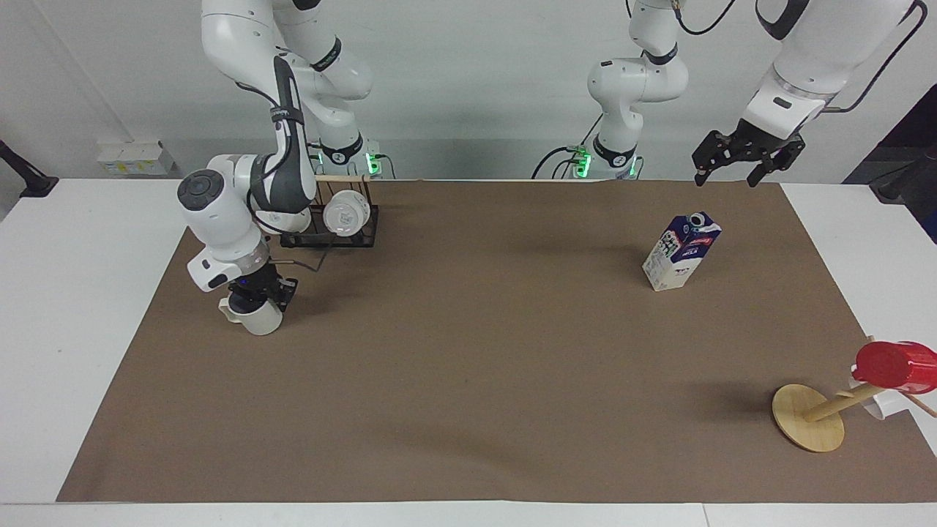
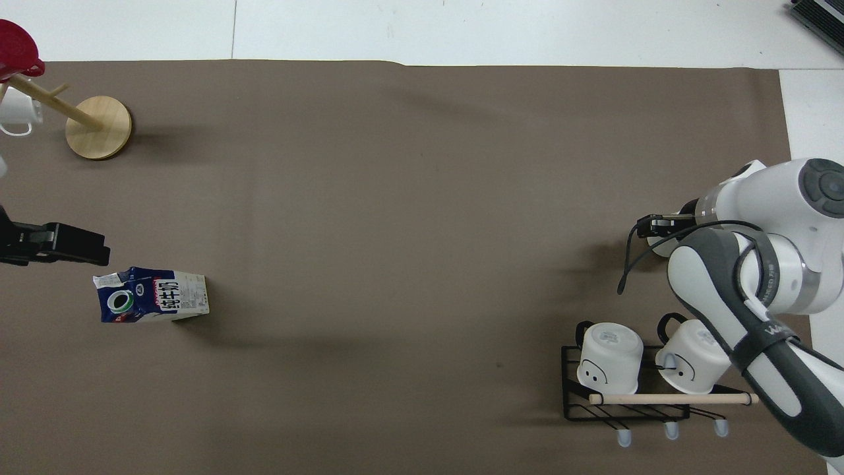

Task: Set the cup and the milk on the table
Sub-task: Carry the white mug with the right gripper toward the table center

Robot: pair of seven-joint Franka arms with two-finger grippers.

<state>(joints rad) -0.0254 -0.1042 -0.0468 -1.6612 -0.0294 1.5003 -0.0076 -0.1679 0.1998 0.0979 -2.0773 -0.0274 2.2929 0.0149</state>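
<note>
Right tool pinched narrow on rim of cup, upright on mat at right-arm end of table. Lift straight, keep level. Left tool wide, waiting over mat edge; milk upright nearby.

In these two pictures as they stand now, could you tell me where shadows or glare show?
Facing view: soft shadows fall on the mat beside the milk and the wooden disc, and the red cup has a slight sheen. Overhead view: a faint shadow lies beside the carton; no glare.
</note>
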